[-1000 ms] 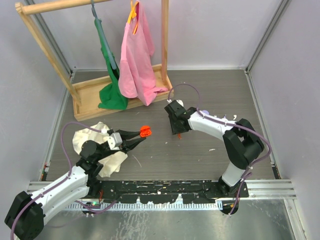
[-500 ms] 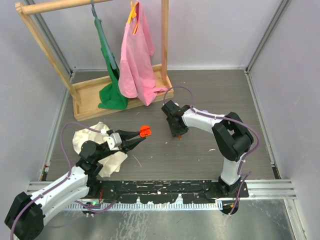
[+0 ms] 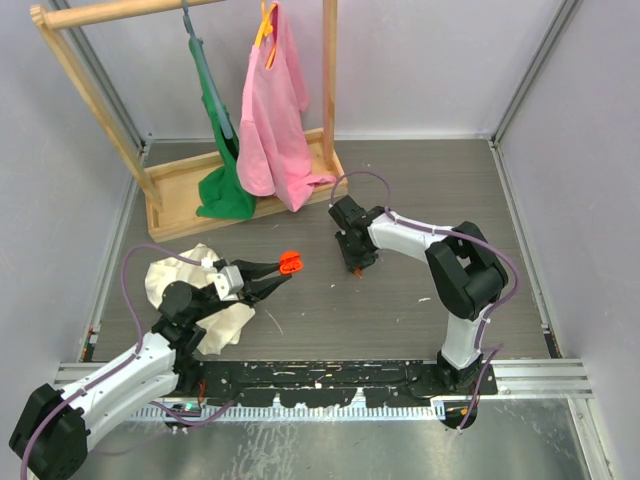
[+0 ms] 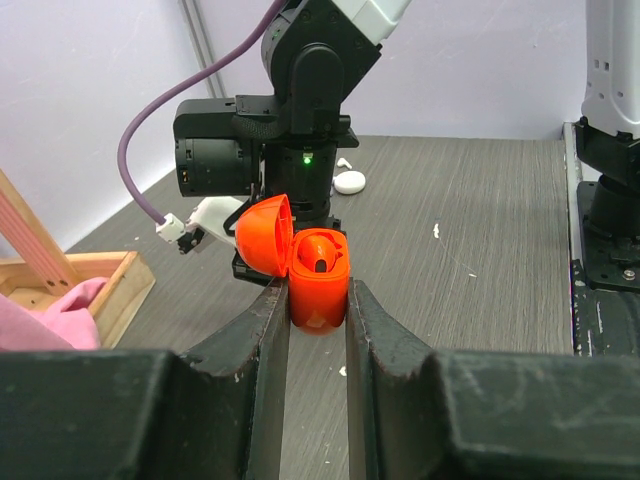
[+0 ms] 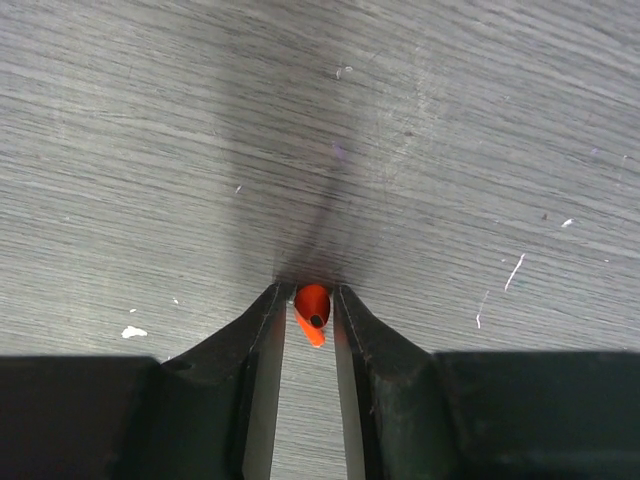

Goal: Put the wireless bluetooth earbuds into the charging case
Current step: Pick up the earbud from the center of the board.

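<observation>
The left jaws pinch the orange charging case (image 4: 320,288) low on its body, so a push during insertion could twist it loose. Farther out, the right jaws are narrow and closing on the tiny orange earbud (image 5: 311,303) at their very tips, down at the table (image 5: 470,140) — it may squirt out. The case stands upright with its lid hinged open to the left and its mouth up. The earbud's long axis runs roughly along the jaws, stem toward the wrist.
</observation>
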